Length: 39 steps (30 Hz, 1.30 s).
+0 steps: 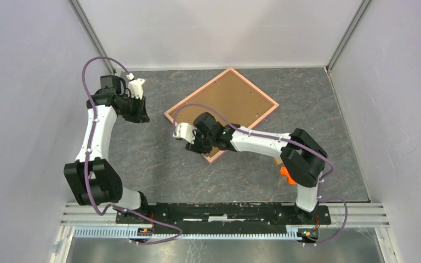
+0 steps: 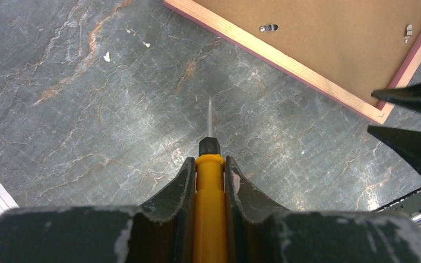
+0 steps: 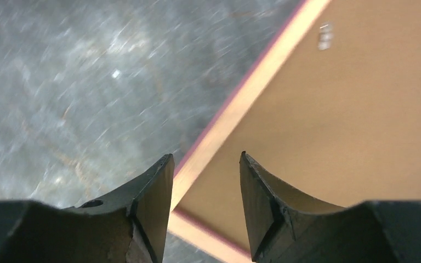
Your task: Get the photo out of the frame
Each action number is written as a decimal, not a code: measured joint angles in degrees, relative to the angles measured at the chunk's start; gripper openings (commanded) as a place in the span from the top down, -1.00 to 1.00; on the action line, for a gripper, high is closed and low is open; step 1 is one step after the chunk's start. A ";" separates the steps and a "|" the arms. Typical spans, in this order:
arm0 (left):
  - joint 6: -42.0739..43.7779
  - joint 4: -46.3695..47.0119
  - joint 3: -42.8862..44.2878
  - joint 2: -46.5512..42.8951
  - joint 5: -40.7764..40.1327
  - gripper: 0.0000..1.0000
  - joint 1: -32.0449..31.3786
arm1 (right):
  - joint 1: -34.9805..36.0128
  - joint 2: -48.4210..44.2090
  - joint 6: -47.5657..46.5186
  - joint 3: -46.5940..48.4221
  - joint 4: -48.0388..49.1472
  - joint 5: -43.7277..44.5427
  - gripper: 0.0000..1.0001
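The frame (image 1: 227, 101) lies face down on the grey mat, turned like a diamond, its brown fibreboard back up inside the pink rim. The photo is hidden under the back. My left gripper (image 1: 136, 112) hovers left of the frame. In the left wrist view this gripper (image 2: 209, 164) is shut on a yellow screwdriver (image 2: 209, 219) whose thin blade points at bare mat, short of the frame (image 2: 329, 49). My right gripper (image 1: 197, 147) is open and empty above the frame's near-left edge. Its fingertips (image 3: 205, 164) straddle the rim near a corner of the frame (image 3: 362, 120).
Small metal turn clips (image 2: 268, 27) sit on the fibreboard back near the rim, and one shows in the right wrist view (image 3: 324, 35). The right gripper's dark fingers (image 2: 411, 142) show at the right of the left wrist view. An orange piece (image 1: 285, 175) lies by the right arm's base. Walls enclose the mat.
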 measured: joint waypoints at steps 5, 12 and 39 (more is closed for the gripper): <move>-0.02 0.04 0.33 0.00 -0.37 0.96 0.00 | -3.19 6.60 5.29 9.86 1.20 0.83 -0.39; -0.02 0.28 1.79 0.02 -0.37 0.96 0.00 | -4.33 14.73 10.21 14.69 0.22 -0.07 -0.18; 3.96 -1.86 2.08 1.49 -1.22 0.95 -3.17 | 5.31 0.24 -4.87 -10.16 7.87 1.49 0.97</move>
